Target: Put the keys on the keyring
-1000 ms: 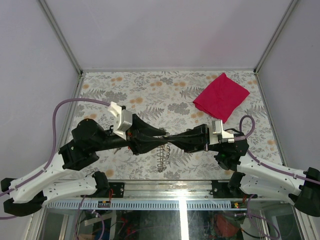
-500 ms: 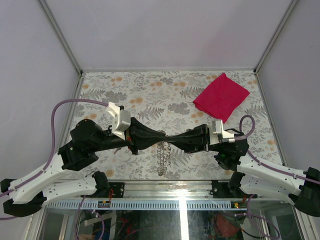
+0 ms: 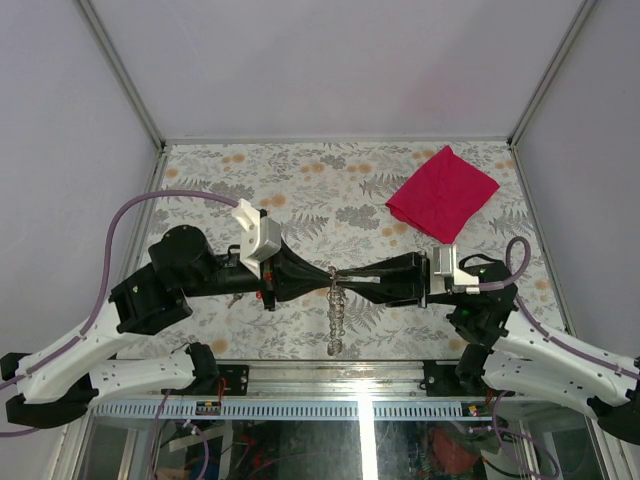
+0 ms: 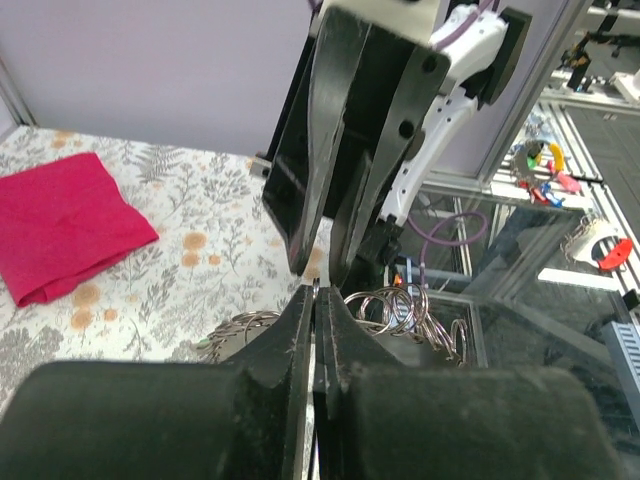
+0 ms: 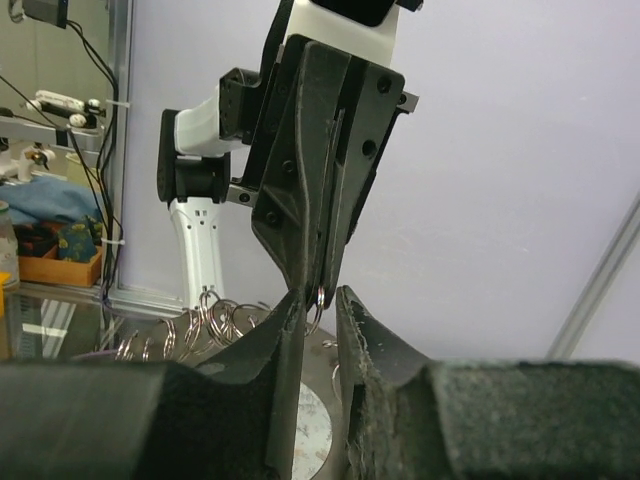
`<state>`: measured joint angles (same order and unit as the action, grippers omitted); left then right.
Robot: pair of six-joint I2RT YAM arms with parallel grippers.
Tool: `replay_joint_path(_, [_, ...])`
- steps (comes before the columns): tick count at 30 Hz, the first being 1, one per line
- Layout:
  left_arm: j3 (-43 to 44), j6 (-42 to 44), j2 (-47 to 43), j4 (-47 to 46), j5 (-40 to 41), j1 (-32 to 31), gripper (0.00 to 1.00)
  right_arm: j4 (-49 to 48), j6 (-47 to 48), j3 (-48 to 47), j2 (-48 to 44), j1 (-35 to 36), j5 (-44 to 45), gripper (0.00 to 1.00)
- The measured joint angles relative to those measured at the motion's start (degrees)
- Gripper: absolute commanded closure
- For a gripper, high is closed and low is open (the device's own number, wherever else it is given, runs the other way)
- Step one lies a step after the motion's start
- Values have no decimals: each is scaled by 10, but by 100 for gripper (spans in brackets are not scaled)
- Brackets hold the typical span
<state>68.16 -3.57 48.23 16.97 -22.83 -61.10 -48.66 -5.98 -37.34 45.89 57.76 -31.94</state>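
Left fingers (image 4: 282,350) now pressed together, a thin wire loop pinched at their tips; a second ago they stood apart, so this is a fresh grip on the top ring of the keyring chain (image 3: 335,315).

Right fingers (image 5: 372,350) now apart with a narrow gap, the same top ring still sitting loose in that gap; a second ago they were the ones clamped; reads as a hand-over, right to left, just made and not yet cleared.

Top view: the two sets of tips meet nose to nose above the middle of the tabletop (image 3: 300,180), left arm reaching in from 9 o'clock, right arm from 3 o'clock; both have shifted a little since a second ago, and the meeting point sits slightly further toward 3 o'clock.

Chain now hangs straighter from the meeting point toward 6 o'clock; earlier it lay more slack and bunched below the tips.

Keys: no coloured key head made out in any view; a metal key lies on the tabletop just below the left arm in the top view; cannot tell whether any is already on the chain.

Red cloth (image 3: 442,193) at 1 o'clock from the meeting point, well apart, unmoved.

Judgement: with the left holding the ring, the right is freed to fetch a key or pry the ring; threading not yet begun.
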Motion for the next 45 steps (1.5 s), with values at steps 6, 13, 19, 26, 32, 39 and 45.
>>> replay_joint_path(6, [58,29,27,99,-1,0,100,140,47,-46,-36,0,6,73])
replay_joint_path(13, [137,65,71,207,-1,0,100,243,57,-73,-31,0,8,73])
replay_joint_path(19, [194,95,106,286,0,0,100,277,47,-75,-6,0,3,74])
replay_joint_path(26, [245,125,140,357,9,0,100,287,34,-78,7,0,-3,74])
replay_joint_path(32, [261,139,153,395,23,0,100,286,21,-78,12,0,-6,74])
replay_joint_path(39, [273,147,160,412,28,0,100,270,-2,-78,27,0,-7,75])
replay_joint_path(45, [275,149,162,419,28,0,100,252,-19,-81,42,0,-7,76])
